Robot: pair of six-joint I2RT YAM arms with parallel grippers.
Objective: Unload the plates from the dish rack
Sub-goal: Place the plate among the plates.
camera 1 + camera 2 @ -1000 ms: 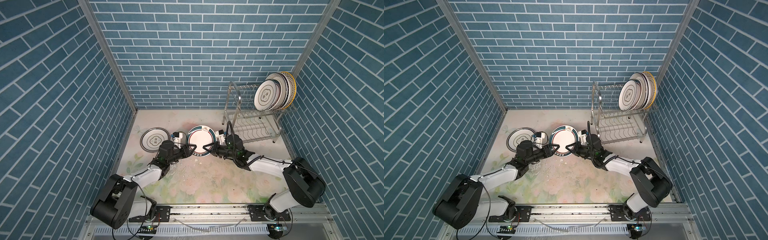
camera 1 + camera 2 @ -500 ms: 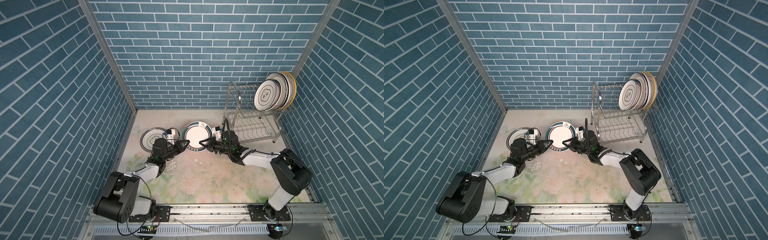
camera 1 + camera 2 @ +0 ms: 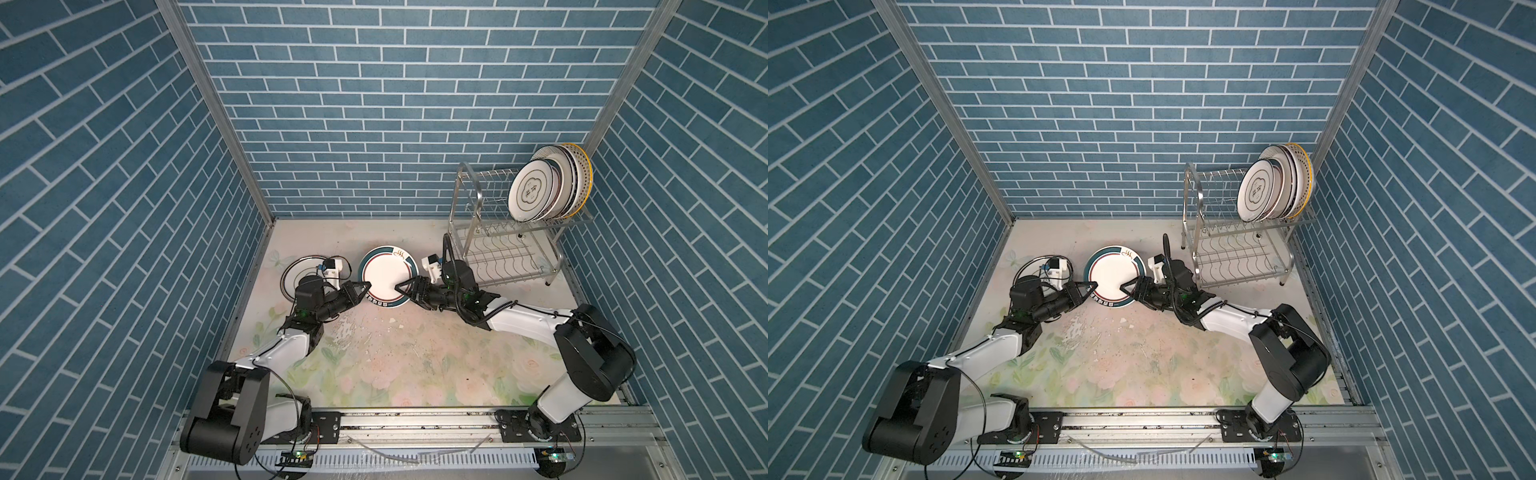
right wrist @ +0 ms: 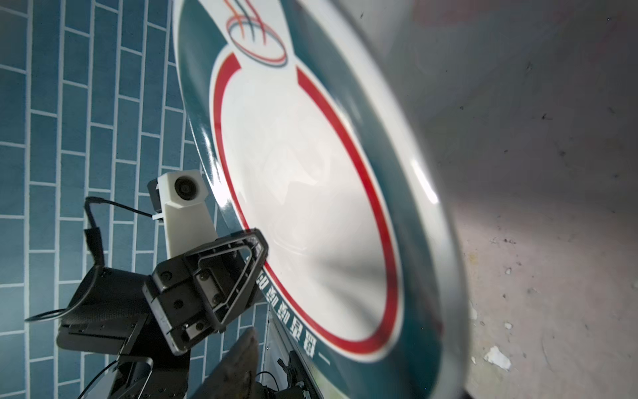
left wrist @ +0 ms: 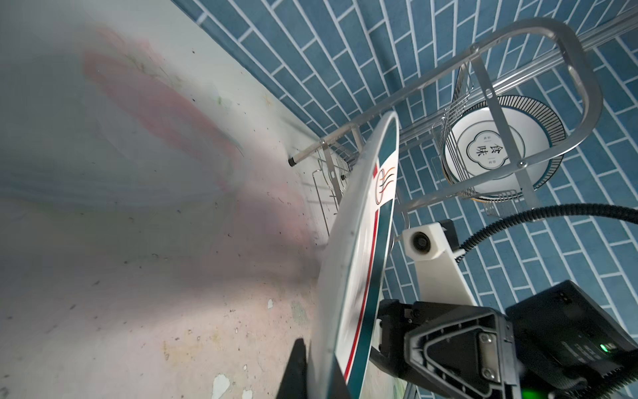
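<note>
Left wrist view crops the edge-on teal-banded plate [image 5: 359, 248]

Blue brick-patterned walls [image 3: 374, 104] enclose a worn, flower-printed tabletop [image 3: 395, 361] on three sides.

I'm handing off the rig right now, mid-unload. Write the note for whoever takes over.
Left claw: shut on the rim of the teal-banded plate, which is held tilted on edge.
Right claw: open, jaws parted at the plate's opposite rim.
Done: one dark-rimmed plate lies flat on the floral table, by the left arm.
To do: set the teal-banded plate down. A row of rack plates stands on the upper tier of the dish rack; exact count unclear.
</note>
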